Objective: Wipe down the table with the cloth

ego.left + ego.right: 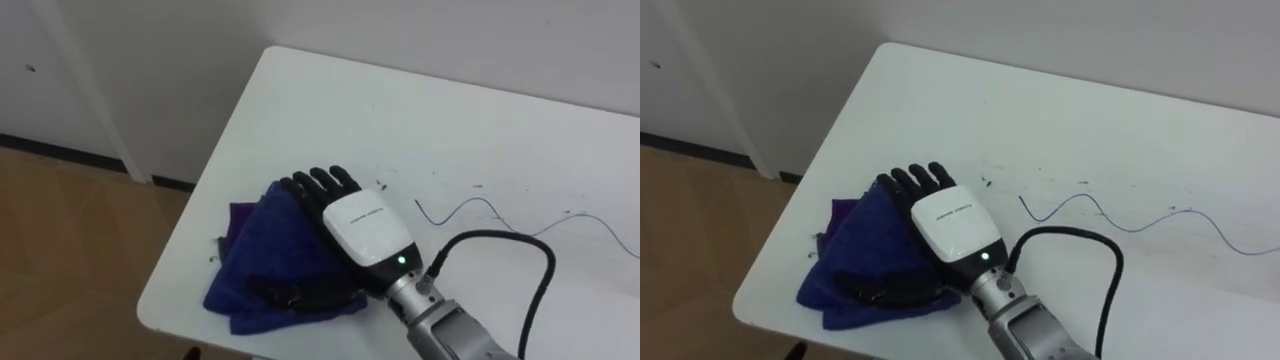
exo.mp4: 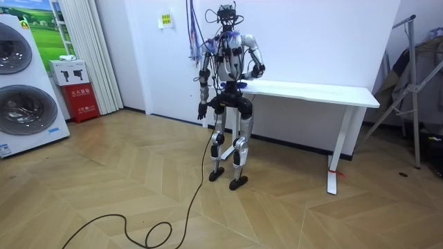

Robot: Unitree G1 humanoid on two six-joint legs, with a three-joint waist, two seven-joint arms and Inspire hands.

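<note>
Right hand [image 1: 365, 228] flat on blue cloth [image 1: 250, 260], near-left corner of white counter [image 1: 420, 120].
Hand spread, straight fingers past the bunched cloth's right edge, thumb over it, nothing pinched. Cloth nearly reaches the counter's near edge. Likely risk: a stroke toward that corner pushes it off onto the floor [image 1: 70, 250]. With no grip, the hand may also slide over it. Pen line [image 1: 480, 210] farther right, apart from cloth, unwiped. Left hand [image 2: 201, 109] hangs at the robot's side, open. Writing: small print on right hand's white back, unreadable.

Right hand [image 1: 365, 232] rests on cloth [image 1: 262, 252] near left edge of table [image 1: 430, 120].
</note>
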